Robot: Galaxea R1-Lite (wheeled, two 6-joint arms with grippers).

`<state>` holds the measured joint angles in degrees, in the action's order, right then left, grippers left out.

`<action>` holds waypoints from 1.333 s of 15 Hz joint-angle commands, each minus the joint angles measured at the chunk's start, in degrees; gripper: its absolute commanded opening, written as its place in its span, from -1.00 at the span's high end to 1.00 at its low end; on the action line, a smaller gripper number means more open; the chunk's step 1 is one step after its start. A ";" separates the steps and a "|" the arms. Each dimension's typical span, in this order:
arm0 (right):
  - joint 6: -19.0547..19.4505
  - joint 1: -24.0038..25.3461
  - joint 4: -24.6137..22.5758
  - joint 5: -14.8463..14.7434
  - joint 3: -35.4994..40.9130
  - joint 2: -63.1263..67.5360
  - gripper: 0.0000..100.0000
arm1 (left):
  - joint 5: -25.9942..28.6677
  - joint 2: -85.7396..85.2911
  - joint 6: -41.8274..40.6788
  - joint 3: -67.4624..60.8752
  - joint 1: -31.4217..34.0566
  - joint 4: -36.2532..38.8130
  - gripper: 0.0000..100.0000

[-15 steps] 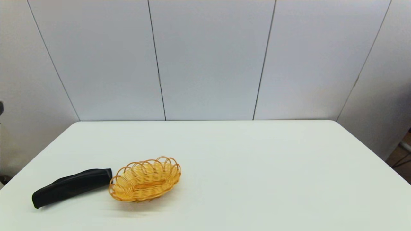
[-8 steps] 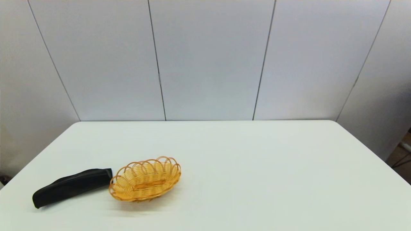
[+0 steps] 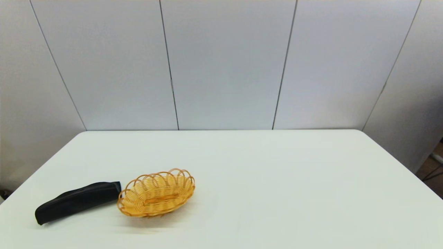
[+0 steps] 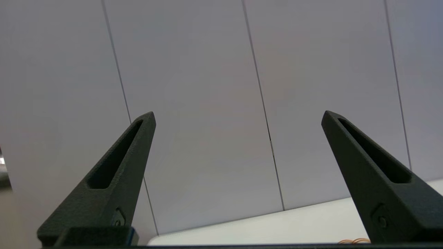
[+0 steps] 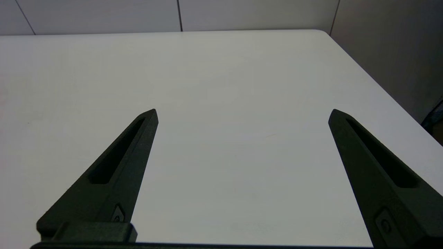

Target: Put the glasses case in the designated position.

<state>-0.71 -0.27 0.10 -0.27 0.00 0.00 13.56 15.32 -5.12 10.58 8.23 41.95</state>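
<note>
Head view: the glasses case (image 3: 77, 201) lies flat on the white worktop (image 3: 263, 180), one end touching or nearly touching the rim of the wicker basket (image 3: 156, 193); neither arm shows here, so both sets of fingers are well apart from it. It looks matte, dark and somewhat soft-skinned, probably light with a stiff shell beneath. The humped top may slip from a pinch along its length, so the better hold seems to be across the narrow width near the middle, fingers coming down over the hump onto the two long sides.

Left wrist view: the left gripper (image 4: 238, 116) has its fingers spread wide with nothing between them, aimed mostly at the wall panels; only a sliver of basket rim (image 4: 353, 240) peeks beside one finger's base. The case is not visible here.

Right wrist view: the right gripper (image 5: 242, 114) also has its fingers spread and empty, over bare worktop, with the case nowhere ahead of them.
</note>
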 commanded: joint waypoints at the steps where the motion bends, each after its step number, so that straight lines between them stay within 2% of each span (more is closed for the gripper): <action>1: 0.00 0.00 -0.01 0.00 0.00 0.00 -1.00 | -5.12 0.15 1.69 -0.56 -7.96 0.33 -1.00; 2: 0.00 0.00 -0.01 0.00 0.00 0.00 -1.00 | -8.37 -0.65 -0.42 -0.12 -9.90 -1.61 -1.00; 5: 0.00 0.00 -0.01 0.00 0.00 0.00 -1.00 | -8.28 -7.06 1.08 -0.39 -8.40 -9.69 -1.00; 12: 0.00 0.00 -0.01 0.00 0.00 0.00 -1.00 | -8.37 -15.32 1.25 -10.58 -8.23 -10.04 -1.00; 16: 0.00 0.00 -0.01 0.00 0.00 0.00 -1.00 | -13.12 -15.32 1.25 -10.58 -8.23 -25.42 -1.00; 18: 0.00 0.00 -0.01 0.00 0.00 0.09 -1.00 | -14.00 -15.32 1.43 -10.58 -8.23 -35.71 -1.00; 20: 0.00 0.00 -0.01 0.00 0.00 0.00 -1.00 | -14.35 -15.32 1.87 -10.58 -8.23 -41.95 -1.00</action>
<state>-0.71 -0.27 0.11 -0.24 0.00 0.00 -0.46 0.02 -3.55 0.05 0.00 6.67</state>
